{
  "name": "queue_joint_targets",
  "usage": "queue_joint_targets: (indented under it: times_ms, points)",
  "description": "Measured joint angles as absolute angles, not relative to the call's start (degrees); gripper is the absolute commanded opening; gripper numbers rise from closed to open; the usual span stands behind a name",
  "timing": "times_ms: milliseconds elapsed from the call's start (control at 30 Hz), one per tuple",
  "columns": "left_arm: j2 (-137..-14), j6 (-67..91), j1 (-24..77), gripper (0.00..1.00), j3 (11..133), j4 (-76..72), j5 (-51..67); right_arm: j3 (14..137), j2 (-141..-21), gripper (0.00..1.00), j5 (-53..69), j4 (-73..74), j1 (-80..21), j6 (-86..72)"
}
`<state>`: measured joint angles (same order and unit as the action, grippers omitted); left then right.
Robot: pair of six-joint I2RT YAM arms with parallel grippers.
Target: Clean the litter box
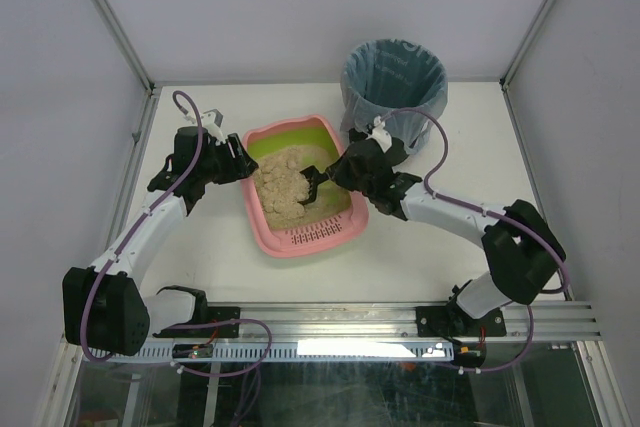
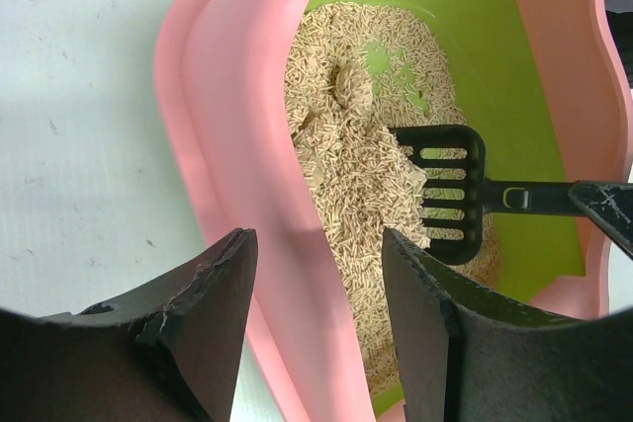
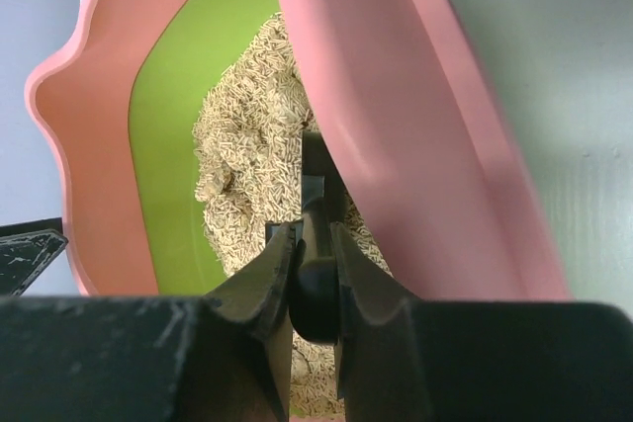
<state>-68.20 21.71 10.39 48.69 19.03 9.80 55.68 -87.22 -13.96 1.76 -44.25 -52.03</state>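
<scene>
The pink litter box (image 1: 300, 245) lies mid-table with beige litter (image 1: 280, 187) heaped inside its lime-green wall. My left gripper (image 1: 243, 162) is at its left rim. In the left wrist view the gripper (image 2: 316, 239) straddles the pink rim (image 2: 227, 145) and holds it, one finger outside and one over the litter. My right gripper (image 1: 330, 175) reaches in from the right, shut on the handle of a black slotted scoop (image 1: 310, 187). The scoop head (image 2: 450, 195) rests against the litter heap. In the right wrist view the gripper (image 3: 312, 234) clamps the handle (image 3: 316, 180) beside the near pink wall (image 3: 396, 126).
A round black bin lined with a blue bag (image 1: 393, 82) stands at the back right, just behind the right arm. The box's slotted ledge (image 1: 315, 237) faces the arm bases. White walls and metal posts enclose the table.
</scene>
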Motion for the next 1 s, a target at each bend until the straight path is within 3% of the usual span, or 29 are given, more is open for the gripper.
queue_joint_targets:
  times_ms: [433,1000]
  points:
    - [-68.3,21.7,10.4,0.54,48.7,19.0,10.7,41.3,-83.4,0.00,-12.6,-17.2,-44.7,-55.7]
    - [-68.4,21.7,10.4,0.54,48.7,19.0,10.8,30.9,-72.5,0.00,-14.1,-25.3,-44.7,-59.1]
